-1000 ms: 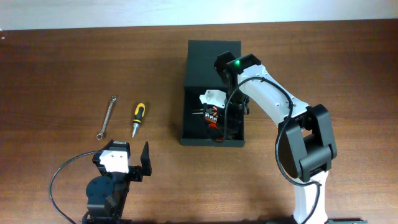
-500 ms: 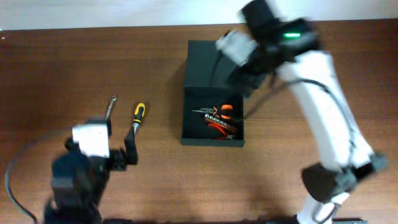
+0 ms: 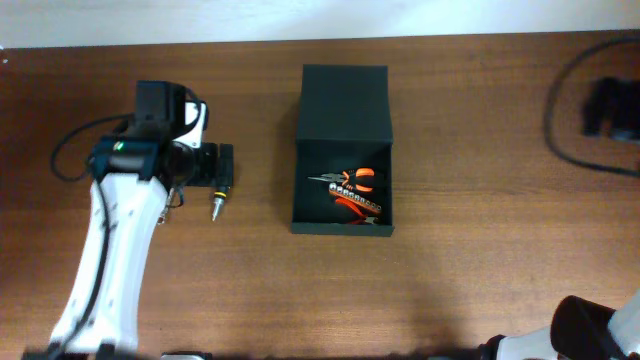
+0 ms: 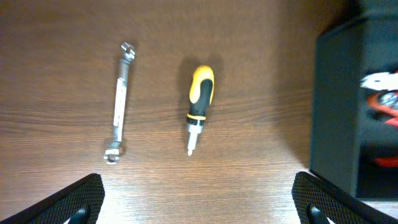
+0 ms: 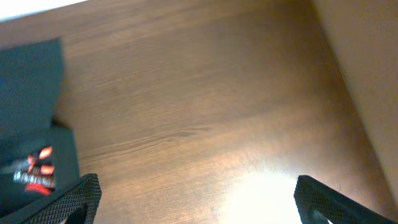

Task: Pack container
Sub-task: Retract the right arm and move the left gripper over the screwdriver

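A: Where does the box stand, and what lies to the left of it?

B: The box [image 3: 341, 227] stands about in the middle of the table [image 3: 480, 250]. Farthest to its left lies a wrench [image 4: 118, 102]. Between the wrench and the box lies a screwdriver [image 4: 199, 99] with a yellow and black handle. The two tools lie apart from each other, and both are outside the box.

A: And the left claw?

B: The left claw [image 4: 198, 190] hangs above these two tools, left of the box. Its fingers are spread wide and nothing is between them.

A: How will the box handle, in your opinion?

B: I judge it is light and rather stiff, like thick card. The matte surface should not slip between the fingers. The walls look thin, so a hard squeeze may dent them.

A: Where would you take hold of it?

B: The lid [image 3: 343, 100] is open on the far side of the box. I cannot tell if it lies flat or leans. I would take it at its free far edge, away from the hinge, and fold it over.

A: Is something inside?

B: Yes, pliers [image 3: 352, 188] with orange handles lie in the open part of the box. There looks to be room beside them.

A: And the right claw?

B: The right claw [image 5: 198, 186] is well to the right of the box, over bare wood. It is also spread and holds nothing.
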Robot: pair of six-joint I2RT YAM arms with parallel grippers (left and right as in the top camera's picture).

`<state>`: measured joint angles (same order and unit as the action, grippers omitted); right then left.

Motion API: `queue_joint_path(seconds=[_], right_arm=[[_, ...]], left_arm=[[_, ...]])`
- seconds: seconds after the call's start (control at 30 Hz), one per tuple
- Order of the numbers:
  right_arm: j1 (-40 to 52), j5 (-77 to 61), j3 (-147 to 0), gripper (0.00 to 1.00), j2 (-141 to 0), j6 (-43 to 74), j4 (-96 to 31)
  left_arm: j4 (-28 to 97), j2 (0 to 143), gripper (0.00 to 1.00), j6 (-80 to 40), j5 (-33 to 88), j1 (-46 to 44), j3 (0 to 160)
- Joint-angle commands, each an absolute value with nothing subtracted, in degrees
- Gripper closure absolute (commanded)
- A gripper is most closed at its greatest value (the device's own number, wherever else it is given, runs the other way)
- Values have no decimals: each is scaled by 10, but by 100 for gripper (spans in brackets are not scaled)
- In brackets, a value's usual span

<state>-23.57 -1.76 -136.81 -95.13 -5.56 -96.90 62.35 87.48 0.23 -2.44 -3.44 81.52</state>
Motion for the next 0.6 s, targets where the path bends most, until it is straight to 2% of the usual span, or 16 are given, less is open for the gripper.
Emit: queue_joint_path(seconds=[0.0,0.13,0.33,0.57], right_arm=[[-298,-60,-1306,1,-932,-29,-973],[-323,-60,-1178,1,-932,-42,-963],[-321,-65,-999,1,-932,-42,-852],[-321,-81,-869,1,-932,-42,-761]], left_arm=[[616,930,1,27,-30,-36,824],[587,970,1,40,-30,-36,824],[535,1017,1,74,-30,-36,822],[489,1087,1,136,-29,-36,822]])
